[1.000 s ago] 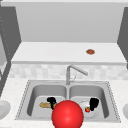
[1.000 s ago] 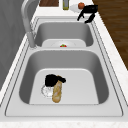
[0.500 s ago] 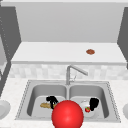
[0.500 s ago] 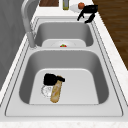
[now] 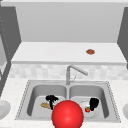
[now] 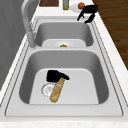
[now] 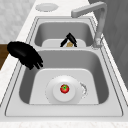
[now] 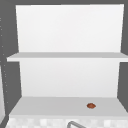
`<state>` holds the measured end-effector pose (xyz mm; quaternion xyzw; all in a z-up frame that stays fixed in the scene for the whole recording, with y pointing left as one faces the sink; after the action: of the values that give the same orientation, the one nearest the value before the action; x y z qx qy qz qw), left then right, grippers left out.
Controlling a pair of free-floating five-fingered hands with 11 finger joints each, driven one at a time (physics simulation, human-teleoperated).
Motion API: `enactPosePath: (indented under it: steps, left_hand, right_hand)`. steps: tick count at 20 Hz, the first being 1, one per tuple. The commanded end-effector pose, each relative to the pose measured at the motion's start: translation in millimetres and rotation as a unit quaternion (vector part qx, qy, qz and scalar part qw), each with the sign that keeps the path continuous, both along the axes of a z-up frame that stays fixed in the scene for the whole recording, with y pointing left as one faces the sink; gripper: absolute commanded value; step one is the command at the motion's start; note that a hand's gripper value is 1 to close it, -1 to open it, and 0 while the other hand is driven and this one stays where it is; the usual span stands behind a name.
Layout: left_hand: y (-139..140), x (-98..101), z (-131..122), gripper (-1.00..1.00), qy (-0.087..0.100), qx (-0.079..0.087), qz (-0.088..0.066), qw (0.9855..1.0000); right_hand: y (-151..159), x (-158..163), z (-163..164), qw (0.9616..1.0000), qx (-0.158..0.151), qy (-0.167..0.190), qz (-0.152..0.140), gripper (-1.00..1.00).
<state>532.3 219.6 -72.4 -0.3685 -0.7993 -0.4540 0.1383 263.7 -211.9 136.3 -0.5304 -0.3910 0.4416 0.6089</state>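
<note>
Steel double sink (image 6: 110, 105) set in a pale table, with a tall faucet (image 5: 71, 72) behind the divider and a shelf above carrying a small brown thing (image 8: 91, 105). Down in the left basin, the left hand (image 6: 55, 75) has its fingers curled round the top end of a bread loaf (image 6: 57, 90) that lies on the basin floor beside the drain (image 6: 47, 89). Over the right basin's front edge hangs the right hand (image 7: 23, 54), fingers relaxed and pointing down with nothing in them, above a white plate (image 7: 72, 98) bearing a small tomato (image 7: 64, 88).

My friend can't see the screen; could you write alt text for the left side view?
A black left hand rests on a baguette beside the drain in the near basin of a double sink. The right hand hovers above the far basin, where a tomato sits on a plate.
</note>
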Motion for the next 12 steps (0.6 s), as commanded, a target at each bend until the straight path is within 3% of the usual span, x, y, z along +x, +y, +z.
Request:
enactPosePath:
  steps: [1,7,12]
  left_hand:
    - [5,-9.7,19,-1.0,0.0,0.0,0.027,0.9996]
    - [21,-15.9,42,-1.0,0.002,0.001,0.015,0.9999]
    - [27,-21.4,63,-1.0,-0.004,0.026,-0.001,0.9997]
  right_hand:
    - [0,0,0,1.0,0.0,0.0,0.0,0.0]
    - [0,0,0,1.0,0.0,0.0,0.0,0.0]
    - [0,0,0,1.0,0.0,0.0,0.0,0.0]
